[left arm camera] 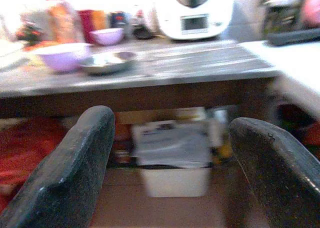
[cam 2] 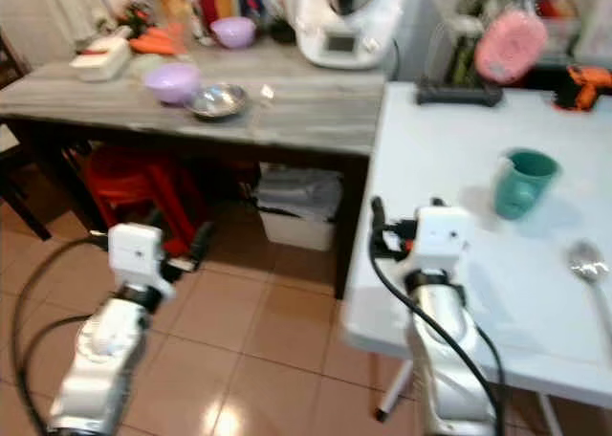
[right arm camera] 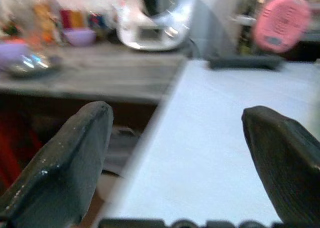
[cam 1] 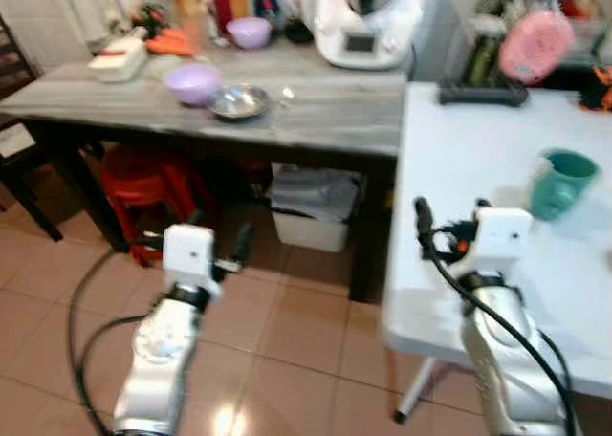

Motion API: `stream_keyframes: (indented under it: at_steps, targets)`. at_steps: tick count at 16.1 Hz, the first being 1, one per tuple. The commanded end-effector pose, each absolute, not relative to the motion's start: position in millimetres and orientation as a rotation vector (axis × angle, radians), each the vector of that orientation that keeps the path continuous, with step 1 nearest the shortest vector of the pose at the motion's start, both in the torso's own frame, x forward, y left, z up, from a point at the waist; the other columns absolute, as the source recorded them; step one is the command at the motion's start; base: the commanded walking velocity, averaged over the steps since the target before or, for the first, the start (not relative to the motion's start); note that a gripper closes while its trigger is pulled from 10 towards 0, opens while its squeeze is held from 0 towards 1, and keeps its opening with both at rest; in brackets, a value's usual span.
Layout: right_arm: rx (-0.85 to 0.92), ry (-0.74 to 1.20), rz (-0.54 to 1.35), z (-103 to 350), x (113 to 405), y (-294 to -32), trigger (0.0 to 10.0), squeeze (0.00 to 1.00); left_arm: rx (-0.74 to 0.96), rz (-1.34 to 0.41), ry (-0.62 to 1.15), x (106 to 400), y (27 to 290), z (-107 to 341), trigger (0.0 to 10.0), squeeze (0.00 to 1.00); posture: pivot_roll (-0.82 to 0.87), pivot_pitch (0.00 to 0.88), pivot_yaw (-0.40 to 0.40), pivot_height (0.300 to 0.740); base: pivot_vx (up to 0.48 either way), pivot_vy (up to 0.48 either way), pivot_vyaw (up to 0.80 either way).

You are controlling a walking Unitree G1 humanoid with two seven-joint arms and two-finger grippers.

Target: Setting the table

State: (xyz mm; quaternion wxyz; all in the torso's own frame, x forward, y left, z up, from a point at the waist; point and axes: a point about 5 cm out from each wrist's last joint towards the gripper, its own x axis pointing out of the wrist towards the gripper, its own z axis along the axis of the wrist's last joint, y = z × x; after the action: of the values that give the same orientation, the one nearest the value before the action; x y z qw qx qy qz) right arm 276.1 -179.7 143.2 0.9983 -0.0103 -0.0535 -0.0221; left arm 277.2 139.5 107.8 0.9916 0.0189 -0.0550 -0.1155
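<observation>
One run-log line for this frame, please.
phase: approach | left end effector: open, empty, facing grey table | right end effector: open, empty, over white table edge | teal mug on white table

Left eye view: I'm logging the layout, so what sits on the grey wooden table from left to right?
White box → lilac bowl → steel bowl → white kitchen machine.
</observation>
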Motion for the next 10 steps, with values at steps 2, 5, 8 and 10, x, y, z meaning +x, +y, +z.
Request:
stream_keyframes:
  at_steps: [2,5,8,10]
  targets:
    - [-0.015,-0.123,-0.046,147.5,277.1,-177.5,10.0,0.00,0.048,-0.239,-0.114,277.4,142.4,109.8,10.0,0.00,-0.07,0.050,0.058,0.740,0.000,-0.381,0.00]
    - [-0.016,-0.119,-0.047,147.2,276.9,-177.7,10.0,0.00,0.047,-0.247,-0.113,277.3,141.8,109.6,10.0,0.00,-0.07,0.050,0.058,0.740,0.000,-0.374,0.00]
    - [-0.019,-0.112,-0.049,145.9,276.1,-179.0,10.0,0.00,0.047,-0.255,-0.112,277.2,140.8,109.3,10.0,0.00,-0.07,0.046,0.056,0.740,0.000,-0.366,0.00]
    - [-0.014,-0.106,-0.056,144.5,275.7,-180.0,10.0,0.00,0.046,-0.260,-0.112,277.0,140.4,109.1,10.0,0.00,-0.07,0.046,0.056,0.740,0.000,-0.364,0.00]
